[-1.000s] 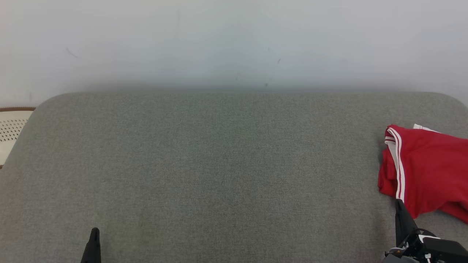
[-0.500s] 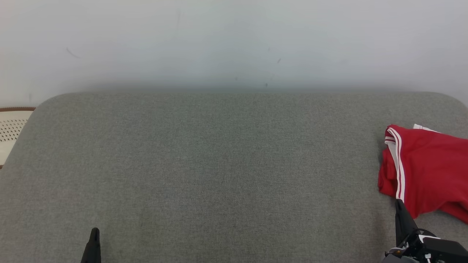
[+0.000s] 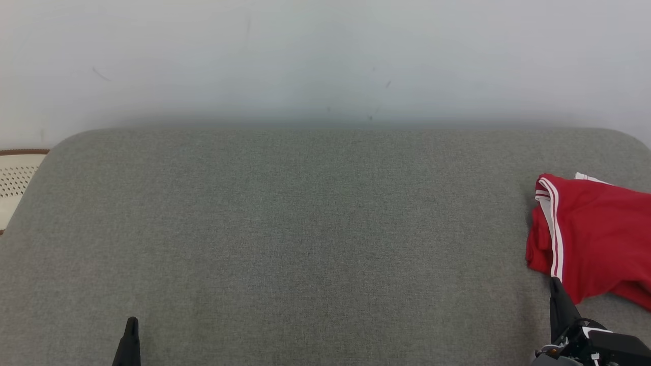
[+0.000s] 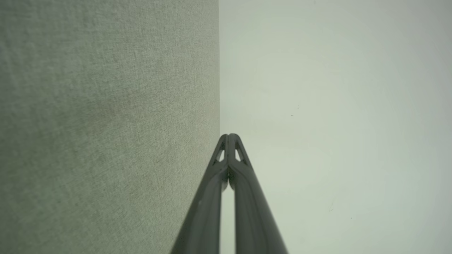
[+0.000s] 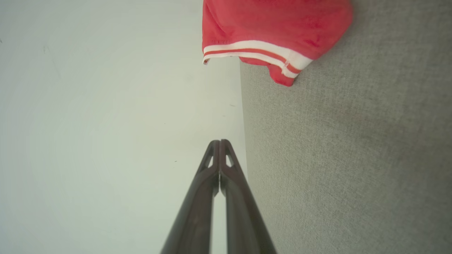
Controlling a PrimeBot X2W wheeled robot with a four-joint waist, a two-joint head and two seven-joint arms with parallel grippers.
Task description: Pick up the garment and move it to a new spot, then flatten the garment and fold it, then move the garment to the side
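Note:
A red garment (image 3: 595,239) with white striped trim lies crumpled at the right edge of the grey cushioned surface (image 3: 305,229). Its trimmed hem also shows in the right wrist view, where the garment (image 5: 268,24) sits at the top, ahead of the fingers. My right gripper (image 3: 554,284) is shut and empty, its tip just short of the garment's near edge; the right gripper (image 5: 219,141) shows its fingers pressed together. My left gripper (image 3: 131,323) stands at the lower left, far from the garment; the left gripper (image 4: 229,135) is shut with nothing in it.
A pale wall (image 3: 325,61) rises behind the grey surface. A cream perforated object (image 3: 15,183) with a brown rim sits past the surface's left edge. The surface has rounded far corners.

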